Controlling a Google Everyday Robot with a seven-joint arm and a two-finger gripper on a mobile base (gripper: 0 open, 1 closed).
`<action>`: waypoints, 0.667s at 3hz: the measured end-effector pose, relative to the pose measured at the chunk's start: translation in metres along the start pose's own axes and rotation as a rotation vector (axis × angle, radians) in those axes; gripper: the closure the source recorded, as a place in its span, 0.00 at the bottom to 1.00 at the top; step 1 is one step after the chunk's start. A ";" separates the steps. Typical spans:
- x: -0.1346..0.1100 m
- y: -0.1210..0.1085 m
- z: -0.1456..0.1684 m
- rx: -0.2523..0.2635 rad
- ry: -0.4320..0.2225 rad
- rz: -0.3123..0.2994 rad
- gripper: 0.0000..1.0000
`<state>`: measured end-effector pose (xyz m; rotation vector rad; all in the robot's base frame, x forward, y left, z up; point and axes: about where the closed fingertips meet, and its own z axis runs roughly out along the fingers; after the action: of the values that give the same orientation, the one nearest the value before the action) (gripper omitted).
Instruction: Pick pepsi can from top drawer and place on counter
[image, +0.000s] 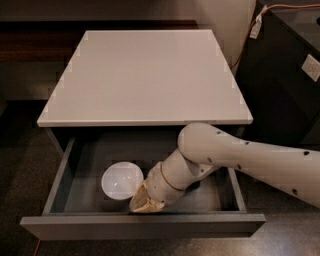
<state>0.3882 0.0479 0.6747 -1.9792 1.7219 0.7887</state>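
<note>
My fingers (143, 203) sit low in the drawer (59, 181), at its front wall, just right of the bowl (121, 180). I can't see the can, probably beneath them. Open or closed: can't tell.

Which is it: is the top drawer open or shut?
Open: the top drawer is pulled out, its dark inside showing a white bowl, with the gripper down inside it.
</note>
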 end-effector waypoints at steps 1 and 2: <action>-0.009 0.014 0.002 -0.011 -0.010 -0.007 1.00; -0.016 0.020 0.001 -0.009 -0.013 -0.018 1.00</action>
<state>0.3672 0.0574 0.6861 -1.9881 1.6937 0.8025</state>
